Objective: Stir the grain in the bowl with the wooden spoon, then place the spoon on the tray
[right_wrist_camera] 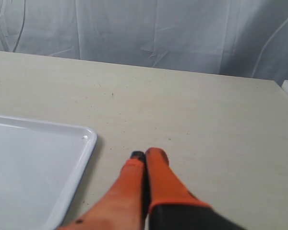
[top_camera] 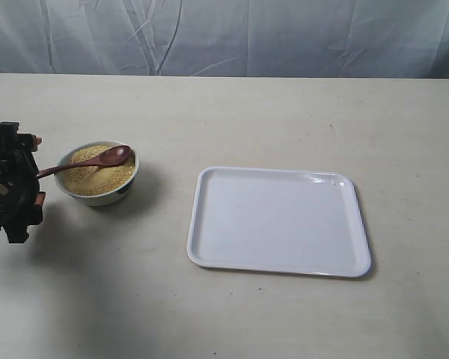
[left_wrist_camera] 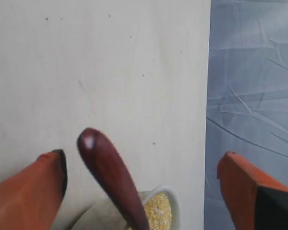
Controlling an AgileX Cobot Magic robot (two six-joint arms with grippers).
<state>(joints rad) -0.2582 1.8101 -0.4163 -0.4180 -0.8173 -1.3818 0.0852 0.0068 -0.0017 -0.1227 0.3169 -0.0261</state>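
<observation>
Left gripper (top_camera: 39,170): jaws spread wide, with the spoon's handle tip between the fingers (left_wrist_camera: 43,184) and touching neither.
Wooden spoon (top_camera: 97,159): head resting on the grain (top_camera: 97,179), handle slanting out over the bowl's rim toward the left gripper.
Bowl (top_camera: 97,197): on the table (top_camera: 247,112), left of the tray and well apart from it.
Tray (top_camera: 277,221): lies flat, right of centre.
Right gripper (right_wrist_camera: 145,156): fingers pressed together on nothing — over the table near the tray's corner.

No text, label, brand or number could be read anywhere; the dark marks on the bowl (top_camera: 99,199) were too small to make out.
</observation>
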